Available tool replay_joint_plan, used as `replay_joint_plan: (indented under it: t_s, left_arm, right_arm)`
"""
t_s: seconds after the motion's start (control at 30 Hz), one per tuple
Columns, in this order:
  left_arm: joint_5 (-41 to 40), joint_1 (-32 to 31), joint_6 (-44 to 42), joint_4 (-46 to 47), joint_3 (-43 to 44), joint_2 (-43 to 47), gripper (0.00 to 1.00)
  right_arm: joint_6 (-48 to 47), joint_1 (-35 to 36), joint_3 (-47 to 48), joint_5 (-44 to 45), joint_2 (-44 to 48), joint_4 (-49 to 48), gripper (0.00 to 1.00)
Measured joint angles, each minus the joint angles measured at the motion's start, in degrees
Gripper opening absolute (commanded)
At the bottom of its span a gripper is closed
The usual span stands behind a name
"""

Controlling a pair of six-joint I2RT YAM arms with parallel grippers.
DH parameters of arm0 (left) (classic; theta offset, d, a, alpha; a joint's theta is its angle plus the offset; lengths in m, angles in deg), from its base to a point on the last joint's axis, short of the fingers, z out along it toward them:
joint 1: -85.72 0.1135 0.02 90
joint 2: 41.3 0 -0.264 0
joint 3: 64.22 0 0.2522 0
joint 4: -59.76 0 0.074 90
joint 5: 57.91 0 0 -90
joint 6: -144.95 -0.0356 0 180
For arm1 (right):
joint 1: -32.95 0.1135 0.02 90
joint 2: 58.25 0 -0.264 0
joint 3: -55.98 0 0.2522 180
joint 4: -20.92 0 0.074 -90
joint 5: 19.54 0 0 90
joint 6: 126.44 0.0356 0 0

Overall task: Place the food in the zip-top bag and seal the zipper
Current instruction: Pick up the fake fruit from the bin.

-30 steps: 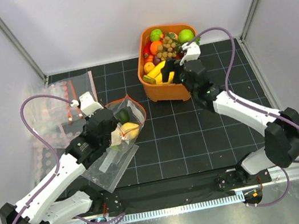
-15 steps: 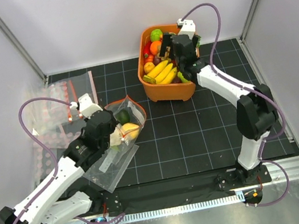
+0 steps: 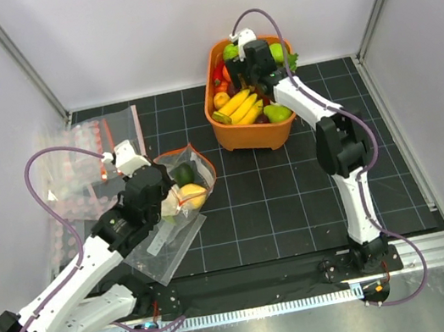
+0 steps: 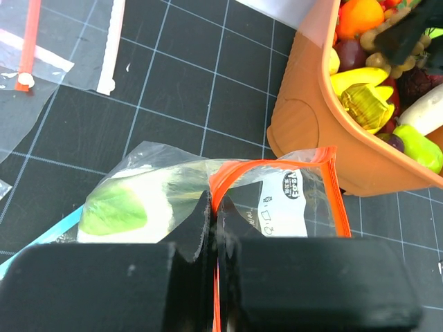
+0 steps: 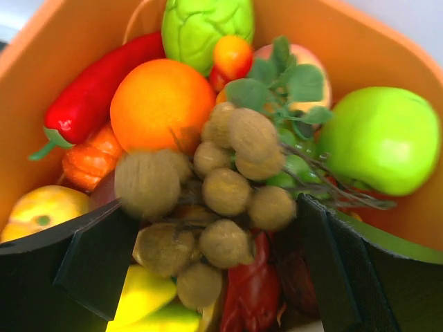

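The zip-top bag (image 3: 169, 242) lies on the black mat at the left with its mouth propped open. My left gripper (image 4: 213, 207) is shut on its red-orange zipper (image 4: 239, 171). Inside the bag are the white cauliflower with green leaves (image 4: 124, 207), a yellow fruit (image 3: 195, 193) and a dark green piece (image 3: 182, 173). My right gripper (image 5: 211, 238) is open and low inside the orange basket (image 3: 213, 105), one finger on each side of the cluster of brown balls (image 5: 228, 190). From above, the right gripper (image 3: 240, 64) sits over the basket's far half.
The basket also holds bananas (image 3: 241, 104), an orange (image 5: 159, 104), a green apple (image 5: 381, 138), a red pepper (image 5: 97, 90) and other toy produce. Spare clear bags (image 3: 83, 160) with red strips lie at the far left. A teal strip (image 4: 34, 242) shows under the bag.
My right arm swung from the basket's right side to over its far half and lowered onto the brown balls, its jaws widening. The left gripper kept its hold on the zipper.
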Motion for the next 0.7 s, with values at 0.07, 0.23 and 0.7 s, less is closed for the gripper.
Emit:
replay_joint_plan:
  t_s: [0.07, 0.23, 0.7]
  left_arm:
    - [0.0, 0.0, -0.2, 0.0, 0.0, 0.0, 0.0]
    - [0.0, 0.0, -0.3, 0.0, 0.0, 0.0, 0.0]
    - [0.6, 0.0, -0.3, 0.1, 0.0, -0.2, 0.0]
  right_arm:
    - [-1.5, 0.0, 1.7, -0.3, -2.1, 0.7, 0.86]
    - [-3.1, 0.1, 1.9, -1.7, -2.6, 0.9, 0.16]
    - [3.3, 5.7, -16.8, -4.0, 19.9, -5.4, 0.01]
